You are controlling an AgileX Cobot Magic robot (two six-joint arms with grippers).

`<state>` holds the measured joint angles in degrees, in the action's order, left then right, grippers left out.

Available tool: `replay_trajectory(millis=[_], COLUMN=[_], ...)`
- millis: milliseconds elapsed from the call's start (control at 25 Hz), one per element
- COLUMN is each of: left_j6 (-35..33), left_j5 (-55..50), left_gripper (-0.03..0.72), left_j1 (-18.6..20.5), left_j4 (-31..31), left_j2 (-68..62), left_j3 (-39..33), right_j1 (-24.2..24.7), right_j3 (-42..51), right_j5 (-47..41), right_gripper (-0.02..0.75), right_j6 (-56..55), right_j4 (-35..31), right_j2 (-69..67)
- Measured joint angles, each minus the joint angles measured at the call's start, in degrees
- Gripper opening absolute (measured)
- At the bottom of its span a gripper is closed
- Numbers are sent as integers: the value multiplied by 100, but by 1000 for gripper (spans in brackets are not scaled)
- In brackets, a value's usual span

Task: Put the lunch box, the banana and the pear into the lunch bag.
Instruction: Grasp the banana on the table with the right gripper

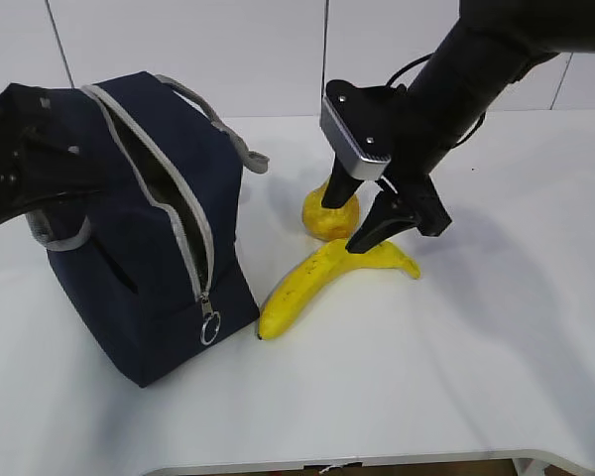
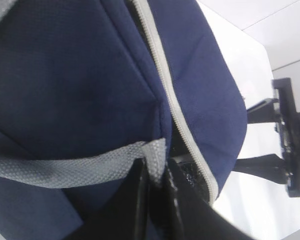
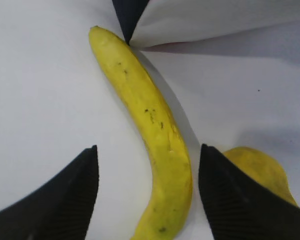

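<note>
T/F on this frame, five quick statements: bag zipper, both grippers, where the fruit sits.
1. The lunch bag is unzipped. True.
2. The right gripper is shut on the banana. False: it is open, its fingers either side of the banana, which lies on the table.
3. The pear is inside the bag. False: it sits on the table beside the banana.
4. The left gripper is closed on the bag's grey strap. True.
5. The banana stands upright against the bag. False: it lies flat, one end close to the bag's base.
</note>
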<state>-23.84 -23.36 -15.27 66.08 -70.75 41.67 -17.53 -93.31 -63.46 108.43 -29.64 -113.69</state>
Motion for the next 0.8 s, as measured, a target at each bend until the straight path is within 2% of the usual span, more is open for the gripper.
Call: replay_trajectory(millis=[560,800], left_j6=[-35,-46], left_j5=[0,-20], left_gripper=[10,10], left_j1=[0,0], left_j4=[-4,-4], left_j2=[0,0], left_j3=[0,0], right_j1=[-29,-190], right_j3=[0,0], right_j5=[339,689], right_gripper=[513,513], right_j6=[658,877], right_j4=[-84,-169], right_j2=[-539,-631])
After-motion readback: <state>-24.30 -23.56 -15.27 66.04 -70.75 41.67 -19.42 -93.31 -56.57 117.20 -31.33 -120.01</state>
